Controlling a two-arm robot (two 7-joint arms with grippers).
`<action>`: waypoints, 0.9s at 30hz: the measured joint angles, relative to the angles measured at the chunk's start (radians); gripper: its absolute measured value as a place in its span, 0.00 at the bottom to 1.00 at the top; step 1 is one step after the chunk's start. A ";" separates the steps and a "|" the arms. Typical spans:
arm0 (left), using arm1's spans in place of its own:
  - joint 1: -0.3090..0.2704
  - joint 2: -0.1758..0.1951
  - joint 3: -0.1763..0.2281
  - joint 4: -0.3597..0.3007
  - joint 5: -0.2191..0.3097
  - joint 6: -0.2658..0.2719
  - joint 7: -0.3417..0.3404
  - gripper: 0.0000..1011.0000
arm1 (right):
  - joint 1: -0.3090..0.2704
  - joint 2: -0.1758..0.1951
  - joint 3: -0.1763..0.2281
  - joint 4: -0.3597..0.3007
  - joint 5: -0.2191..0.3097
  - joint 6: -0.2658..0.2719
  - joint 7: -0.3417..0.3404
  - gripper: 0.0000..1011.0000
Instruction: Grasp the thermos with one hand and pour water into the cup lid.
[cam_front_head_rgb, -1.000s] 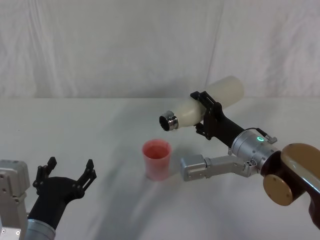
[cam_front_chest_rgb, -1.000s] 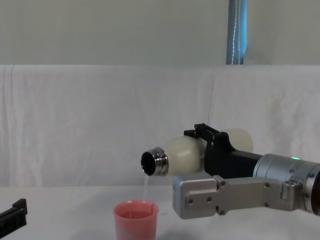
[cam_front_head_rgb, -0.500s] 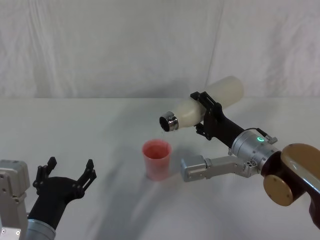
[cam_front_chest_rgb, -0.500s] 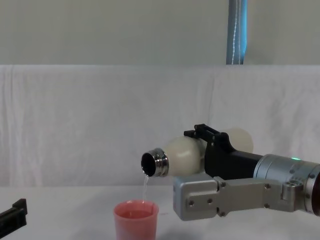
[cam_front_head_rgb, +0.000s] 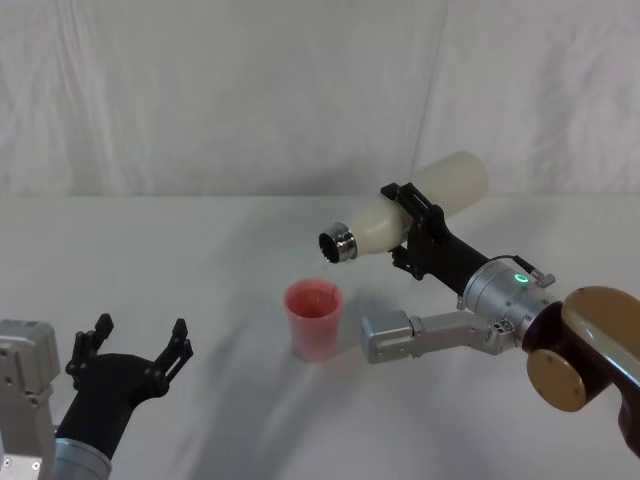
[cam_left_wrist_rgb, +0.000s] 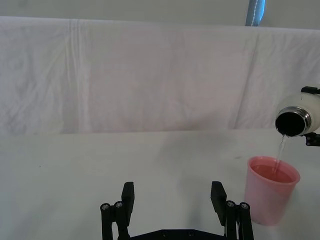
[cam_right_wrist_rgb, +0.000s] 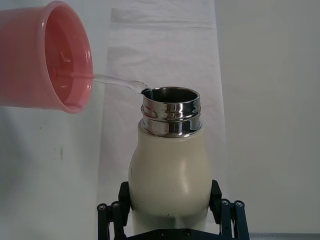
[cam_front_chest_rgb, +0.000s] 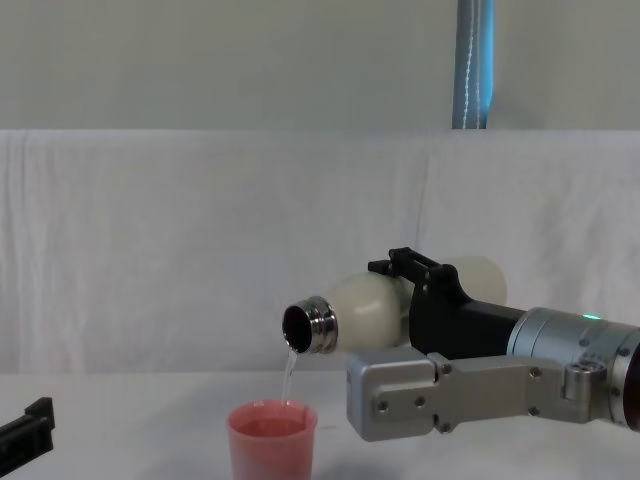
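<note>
My right gripper (cam_front_head_rgb: 412, 228) is shut on the cream-white thermos (cam_front_head_rgb: 405, 212), held tipped over above the table with its steel neck pointing down-left. A thin stream of water runs from the neck (cam_front_chest_rgb: 310, 326) into the pink cup lid (cam_front_head_rgb: 314, 318), which stands upright on the table just below. The right wrist view shows the thermos (cam_right_wrist_rgb: 169, 172) between my fingers (cam_right_wrist_rgb: 223, 216) and water arcing into the cup lid (cam_right_wrist_rgb: 47, 57). My left gripper (cam_front_head_rgb: 135, 352) rests open low at the near left, well apart from the cup lid (cam_left_wrist_rgb: 270, 189).
A white cloth covers the table (cam_front_head_rgb: 200, 260) and hangs as a backdrop behind it. A blue-grey pole (cam_front_chest_rgb: 475, 62) stands behind the backdrop. Open table surface lies between my left gripper and the cup lid.
The thermos has stayed tipped over the cup lid, with water still streaming in. Neither arm has visibly moved.
</note>
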 joint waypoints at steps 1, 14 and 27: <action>0.000 0.000 0.000 0.000 0.000 0.000 0.000 0.99 | 0.000 0.000 0.000 0.000 0.000 0.000 0.000 0.94; 0.000 0.000 0.000 0.000 0.000 0.000 0.000 0.99 | 0.001 0.001 -0.002 0.000 -0.002 0.000 -0.002 0.94; 0.000 0.000 0.000 0.000 0.000 0.000 0.000 0.99 | -0.001 -0.004 0.003 0.002 0.010 0.000 -0.001 0.94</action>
